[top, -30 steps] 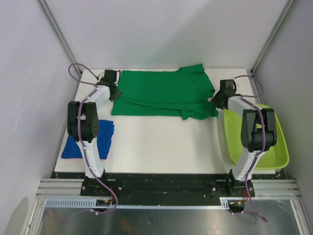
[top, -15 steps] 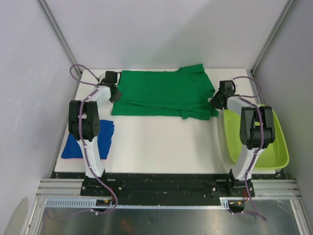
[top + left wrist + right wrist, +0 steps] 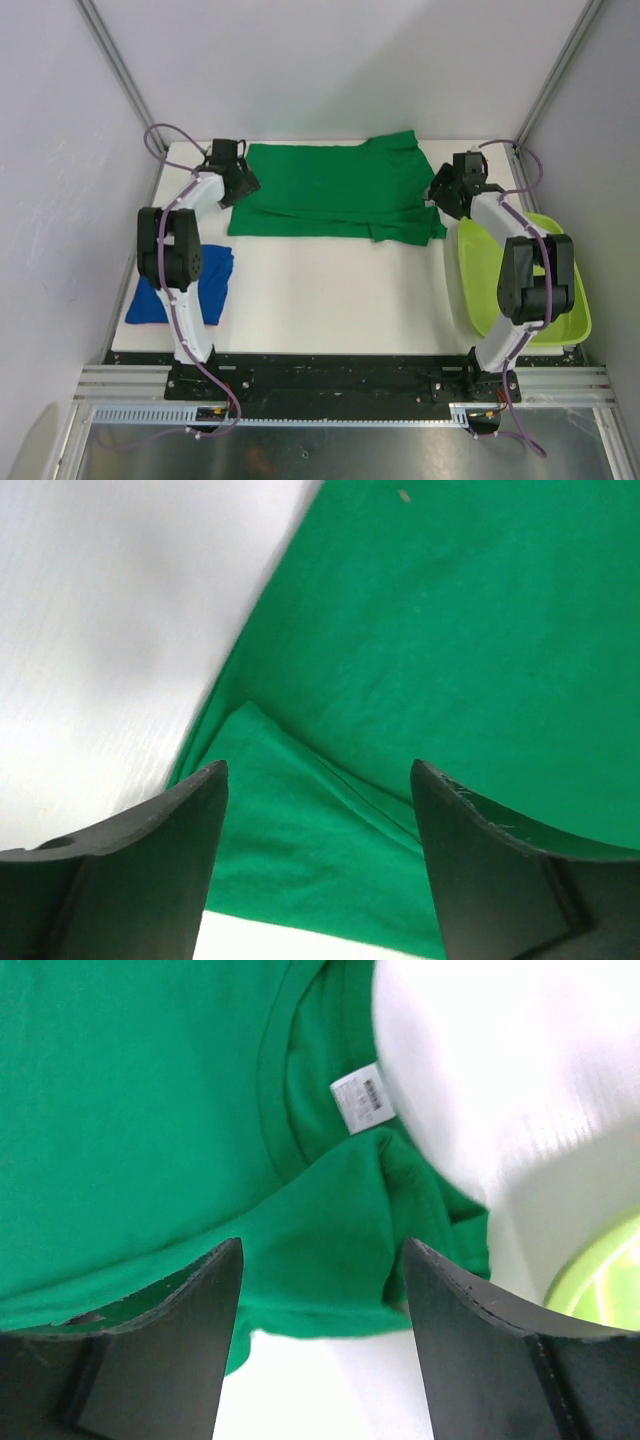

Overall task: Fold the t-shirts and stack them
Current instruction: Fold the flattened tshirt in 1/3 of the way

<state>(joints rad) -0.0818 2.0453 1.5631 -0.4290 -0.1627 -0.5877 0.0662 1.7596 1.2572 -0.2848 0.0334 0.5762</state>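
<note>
A dark green t-shirt [image 3: 335, 190] lies folded lengthwise across the far part of the white table, its collar and white label [image 3: 358, 1098] at the right end. My left gripper [image 3: 243, 185] hangs open above the shirt's left edge [image 3: 300, 820], nothing between its fingers. Over the shirt's right end, by the sleeve [image 3: 340, 1250], my right gripper [image 3: 437, 196] is open too and holds nothing. A royal blue t-shirt [image 3: 215, 275] with a thin pink edge lies folded at the table's near left, partly hidden behind the left arm.
A lime-green plastic tub [image 3: 525, 285] stands at the table's right edge under the right arm; its rim shows in the right wrist view [image 3: 610, 1280]. Bare white table [image 3: 340, 290] lies between the shirt and the near edge. Grey walls enclose the back and sides.
Both grippers have opened and let go of the green shirt's ends, then lifted slightly toward the back. The shirt now lies flat where it was laid.
</note>
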